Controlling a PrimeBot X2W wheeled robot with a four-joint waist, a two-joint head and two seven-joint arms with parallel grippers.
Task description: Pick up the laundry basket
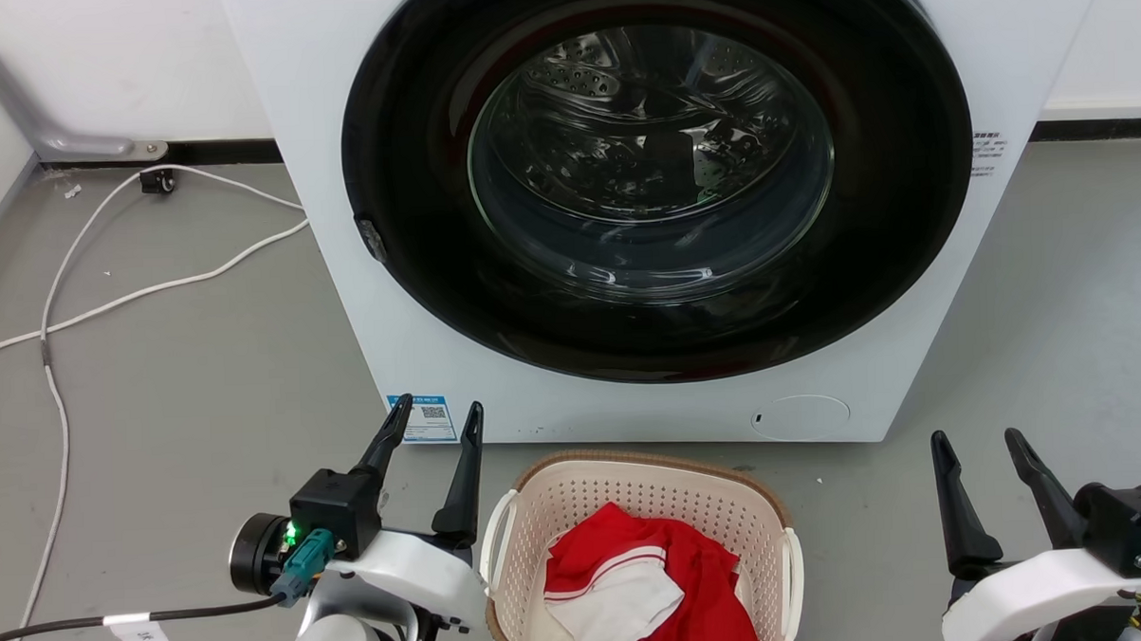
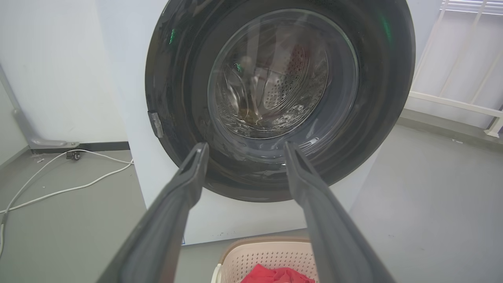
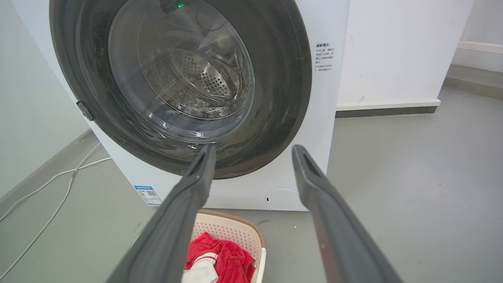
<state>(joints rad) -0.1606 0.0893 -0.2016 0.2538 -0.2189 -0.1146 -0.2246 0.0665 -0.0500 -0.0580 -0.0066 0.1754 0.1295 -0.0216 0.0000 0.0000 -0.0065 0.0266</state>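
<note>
Cream-beige plastic: the perforated laundry basket (image 1: 633, 494) with a brown woven-look rim sits on the grey floor (image 1: 204, 419), just in front of the white front-loading washing machine (image 1: 341, 272), low and central in the head view.
Load: a red-and-white garment (image 1: 674, 573) lies inside.
Handles: the white left handle (image 1: 491, 551) and white right handle (image 1: 794, 569) face outward, one toward each arm.
Axis: the handles line up across the robot's front; the basket's near end is cut off, so its length cannot be judged.
Left gripper (image 1: 441, 408): empty, its long dark fingers (image 1: 461, 486) spread wide, just beside the left handle.
Right gripper (image 1: 974, 436): empty, fingers equally wide, well apart from the right handle.
Nearer arm: the left, by a clear margin.
Direction: the basket lies below and inboard of both grippers, which point at the washer door; each likely has to drop and close inward.
Wrist views: the left wrist view puts the basket's far rim low between its fingers; the right wrist view shows it low and off toward one finger. The head view takes in both handles.
</note>
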